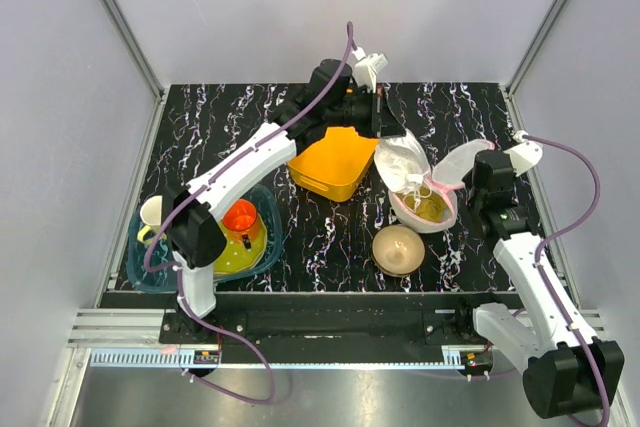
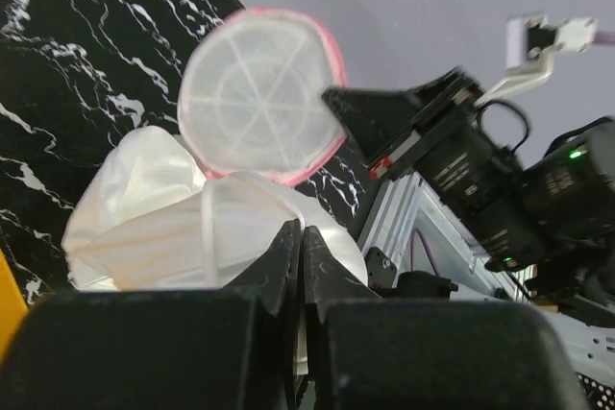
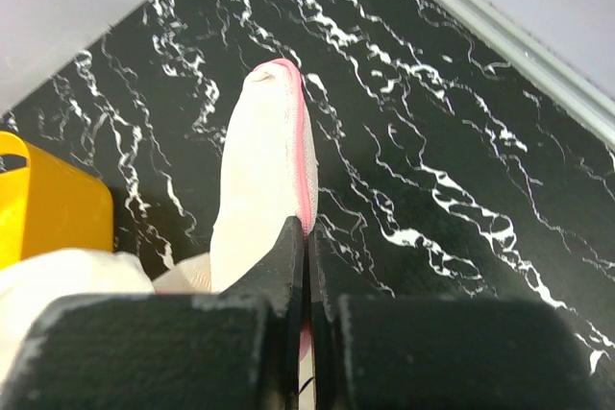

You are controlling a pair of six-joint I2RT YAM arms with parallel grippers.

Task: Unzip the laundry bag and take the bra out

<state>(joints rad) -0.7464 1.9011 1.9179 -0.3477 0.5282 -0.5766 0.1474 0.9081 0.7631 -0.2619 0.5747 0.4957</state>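
From above: pull with the left gripper [image 1: 384, 135], clenched on the cream-white part of the bra [image 1: 403, 160], slowly upward and away from the laundry bag [image 1: 428, 209]. Hold back the pink-rimmed flap [image 1: 462, 161] with the right gripper [image 1: 479, 162], clenched as well, so as not to lift the bag together with the garment. Beige cups partly inside the open bag, just beside the orange basket [image 1: 330, 162] and near the tan bowl [image 1: 397, 247]. Not possible to tell here whether a strap catches on the zipper; better to pull gently and stop at any resistance.

From the left wrist: jaws pressed together on a fold of white fabric [image 2: 163, 208], with the round flap upright behind it and pinched at its edge by the other gripper. Hidden under the own fingers: the lower half of the bag.

From the right wrist: jaws shut on the pink rim of the flap [image 3: 264, 160]. Cut off at the lower left: the white fabric and most of the basket. Zipper slider nowhere to make out.
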